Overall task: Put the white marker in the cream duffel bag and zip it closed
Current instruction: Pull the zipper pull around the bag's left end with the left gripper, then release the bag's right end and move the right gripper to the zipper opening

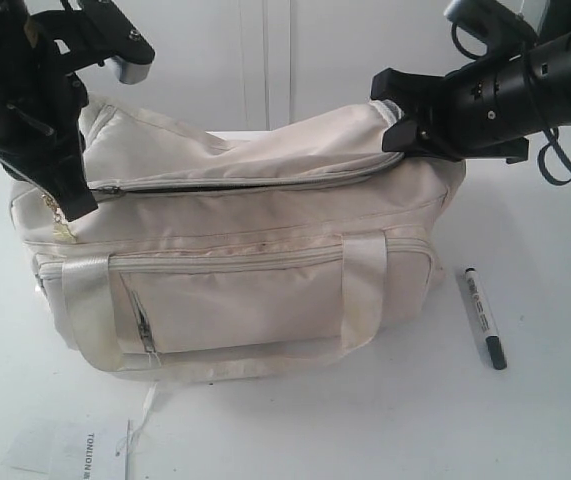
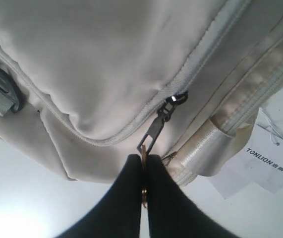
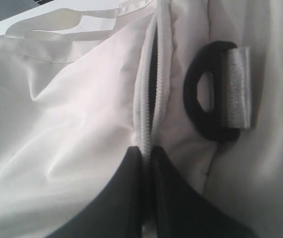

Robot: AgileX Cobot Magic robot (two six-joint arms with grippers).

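Note:
The cream duffel bag (image 1: 245, 270) lies on the white table. The white marker (image 1: 485, 318) lies on the table to the right of the bag, outside it, with no gripper near it. My left gripper (image 1: 73, 200) is at the bag's left end, shut on the small gold charm (image 2: 143, 161) that hangs from the dark zip pull (image 2: 153, 131). The slider (image 2: 176, 98) sits at that end of the top zip. My right gripper (image 1: 395, 112) is at the bag's right end, shut on the zip's edge (image 3: 148, 124). A dark slit shows along the top zip (image 3: 153, 64).
A black strap ring (image 3: 200, 99) sits beside the right gripper, and another ring (image 2: 2, 89) is at the left end. A paper tag (image 1: 75, 448) lies in front of the bag. The front pocket's zip (image 1: 145, 325) faces the camera.

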